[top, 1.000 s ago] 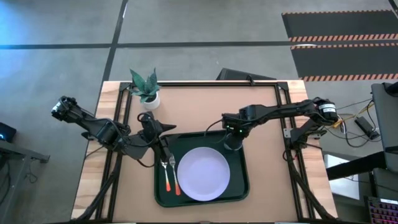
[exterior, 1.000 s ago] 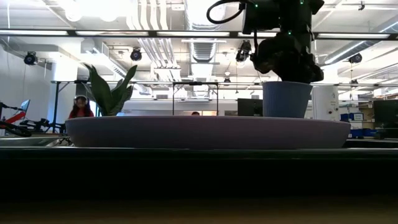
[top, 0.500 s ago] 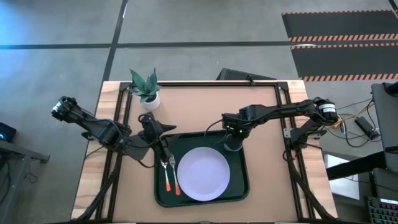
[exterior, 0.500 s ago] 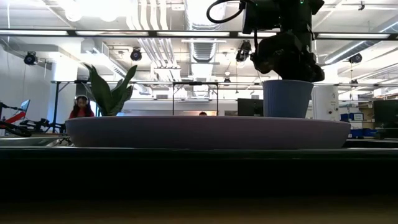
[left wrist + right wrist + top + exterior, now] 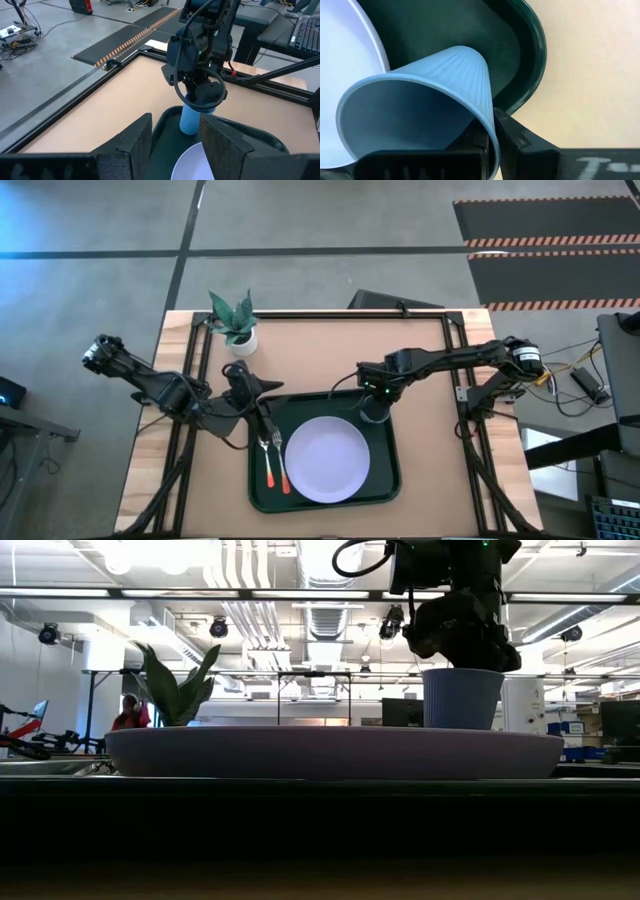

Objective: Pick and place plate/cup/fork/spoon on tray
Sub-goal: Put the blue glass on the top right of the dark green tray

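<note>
The dark green tray [image 5: 385,472] lies at the table's middle near edge. The pale lavender plate [image 5: 327,459] lies flat in it. The fork [image 5: 267,468] and the spoon [image 5: 284,477] lie side by side in the tray's left part. My right gripper [image 5: 376,402] is shut on the blue cup [image 5: 191,118], upright at the tray's far right corner. My left gripper [image 5: 175,135] is open and empty over the tray's far left corner [image 5: 262,420]. In the low view the plate [image 5: 330,752] hides the base of the cup [image 5: 462,698]. My right gripper pinches the cup's rim wall [image 5: 489,126], one finger inside the cup and one finger [image 5: 520,142] outside. The fingers come from above, pointing down. The cup is upright, mouth up, with its base at the tray floor [image 5: 186,132]; whether it rests there I cannot tell.
A white pot with a green plant [image 5: 238,325] stands at the table's far left. Bare brown table top [image 5: 330,350] lies beyond the tray. Black frame rails [image 5: 455,350] run along the table's sides.
</note>
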Robot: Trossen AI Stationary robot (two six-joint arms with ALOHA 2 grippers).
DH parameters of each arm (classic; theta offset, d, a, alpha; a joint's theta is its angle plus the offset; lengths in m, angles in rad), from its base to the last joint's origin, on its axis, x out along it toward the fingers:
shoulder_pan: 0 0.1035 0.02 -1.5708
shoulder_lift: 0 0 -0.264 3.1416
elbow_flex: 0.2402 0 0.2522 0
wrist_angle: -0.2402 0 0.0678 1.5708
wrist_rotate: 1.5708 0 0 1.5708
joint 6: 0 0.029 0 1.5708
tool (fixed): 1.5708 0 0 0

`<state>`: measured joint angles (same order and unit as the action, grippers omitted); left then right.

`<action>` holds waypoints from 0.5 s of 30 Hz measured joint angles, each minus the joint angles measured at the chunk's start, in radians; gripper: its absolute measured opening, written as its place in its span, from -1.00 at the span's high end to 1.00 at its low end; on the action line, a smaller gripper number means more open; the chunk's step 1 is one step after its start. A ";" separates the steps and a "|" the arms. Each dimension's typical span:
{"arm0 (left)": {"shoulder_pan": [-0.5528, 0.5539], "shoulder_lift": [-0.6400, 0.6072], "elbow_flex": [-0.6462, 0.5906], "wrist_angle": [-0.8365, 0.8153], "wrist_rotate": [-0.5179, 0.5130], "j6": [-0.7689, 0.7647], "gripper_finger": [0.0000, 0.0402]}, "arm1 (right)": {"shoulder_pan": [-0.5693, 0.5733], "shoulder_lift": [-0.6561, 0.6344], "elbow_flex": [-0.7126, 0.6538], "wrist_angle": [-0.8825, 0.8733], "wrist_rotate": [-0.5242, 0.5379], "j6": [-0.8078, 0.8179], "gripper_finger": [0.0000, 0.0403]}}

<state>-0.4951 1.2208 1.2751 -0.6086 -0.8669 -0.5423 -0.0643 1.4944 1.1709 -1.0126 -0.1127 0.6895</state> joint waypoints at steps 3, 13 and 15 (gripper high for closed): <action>0.000 -0.006 0.000 0.000 0.000 0.000 0.26 | 0.000 0.000 0.000 0.001 0.000 -0.005 0.96; 0.000 -0.013 -0.001 0.000 0.000 0.000 0.26 | 0.001 0.000 0.000 0.013 0.000 -0.036 0.80; 0.000 -0.013 -0.002 0.000 0.000 0.000 0.26 | 0.001 0.000 0.000 0.026 0.000 -0.037 0.74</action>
<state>-0.4950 1.2076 1.2731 -0.6086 -0.8669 -0.5426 -0.0635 1.4940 1.1706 -0.9869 -0.1123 0.6521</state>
